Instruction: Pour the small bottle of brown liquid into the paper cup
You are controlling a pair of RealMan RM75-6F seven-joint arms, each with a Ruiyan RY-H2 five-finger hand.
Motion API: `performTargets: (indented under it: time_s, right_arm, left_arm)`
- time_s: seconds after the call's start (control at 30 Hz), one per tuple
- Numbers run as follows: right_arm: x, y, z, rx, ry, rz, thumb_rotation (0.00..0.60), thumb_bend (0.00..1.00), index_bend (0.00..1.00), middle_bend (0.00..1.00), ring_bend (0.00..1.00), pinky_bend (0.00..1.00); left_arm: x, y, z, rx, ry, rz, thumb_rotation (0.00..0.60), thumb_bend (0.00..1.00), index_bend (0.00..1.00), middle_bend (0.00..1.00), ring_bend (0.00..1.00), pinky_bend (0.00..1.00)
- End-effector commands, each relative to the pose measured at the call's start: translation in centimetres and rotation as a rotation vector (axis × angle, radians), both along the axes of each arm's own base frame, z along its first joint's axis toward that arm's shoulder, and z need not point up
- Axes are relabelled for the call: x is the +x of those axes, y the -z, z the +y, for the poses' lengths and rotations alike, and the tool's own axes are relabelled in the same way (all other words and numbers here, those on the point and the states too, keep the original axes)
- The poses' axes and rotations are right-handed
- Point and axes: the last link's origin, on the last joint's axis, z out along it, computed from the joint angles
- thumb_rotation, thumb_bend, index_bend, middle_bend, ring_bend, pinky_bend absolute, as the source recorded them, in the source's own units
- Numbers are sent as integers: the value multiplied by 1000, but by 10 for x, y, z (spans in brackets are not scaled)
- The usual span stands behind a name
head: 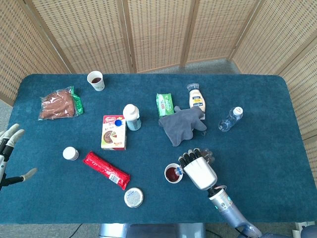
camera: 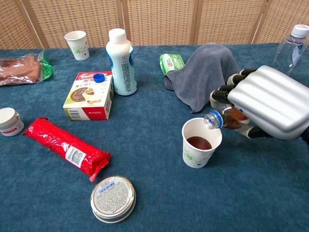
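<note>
A white paper cup with a green leaf print stands near the table's front, with brown liquid in its bottom. My right hand grips the small clear bottle of brown liquid. The bottle is tipped sideways, its uncapped mouth just above the cup's right rim. A little brown liquid shows inside the bottle. My left hand shows only at the head view's left edge, off the table, fingers spread and holding nothing.
A grey cloth lies just behind the cup and my right hand. A second paper cup stands far back left. Also around: white drink bottle, snack box, red packet, round tin lid, water bottle.
</note>
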Motion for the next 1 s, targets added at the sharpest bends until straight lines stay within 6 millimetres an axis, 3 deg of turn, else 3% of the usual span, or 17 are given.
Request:
performTargets:
  time_s: [0.03,1.0]
  right_arm:
    - [0,0,0,-7,-7,8,600,800,427,719,368,760]
    - [-9,-2,-3,-110,-144,132,600,801,424,720,368,759]
  left_arm:
    - [0,0,0,1,-1,1,600,194,0,0,0,0]
    - [0,0,0,0,-1,1,600,193,0,0,0,0]
